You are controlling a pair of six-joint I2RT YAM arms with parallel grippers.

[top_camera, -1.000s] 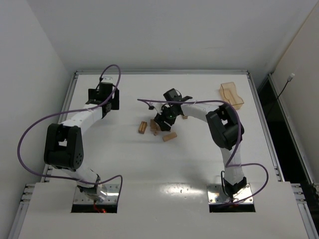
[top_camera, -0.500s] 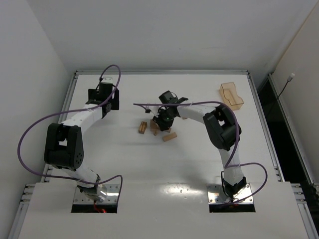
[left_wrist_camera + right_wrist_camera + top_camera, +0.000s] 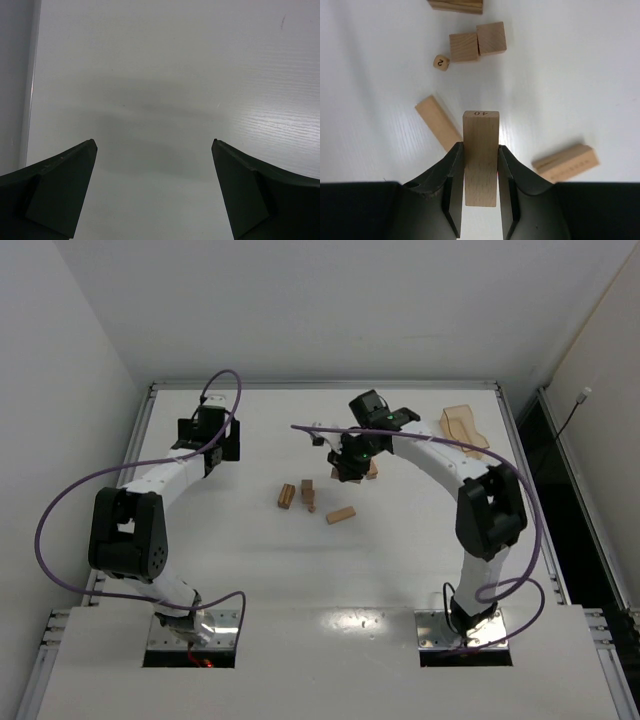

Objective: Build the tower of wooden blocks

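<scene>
Beyond the jaws, the far block (image 3: 455, 5) is cut off by the picture's top edge. The flat block (image 3: 438, 122) left of the jaws has its near end hidden behind one jaw. The right block (image 3: 566, 162) loses its near edge behind their black base.

Translucent tan tray (image 3: 466, 431) near far right table (image 3: 250, 560) corner; small numbered die (image 3: 440, 62) on tabletop.

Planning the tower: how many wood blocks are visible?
6 wood blocks: one in the right end effector, one lying left, one right, two upright ahead, one at top edge. Others may be hidden.
</scene>
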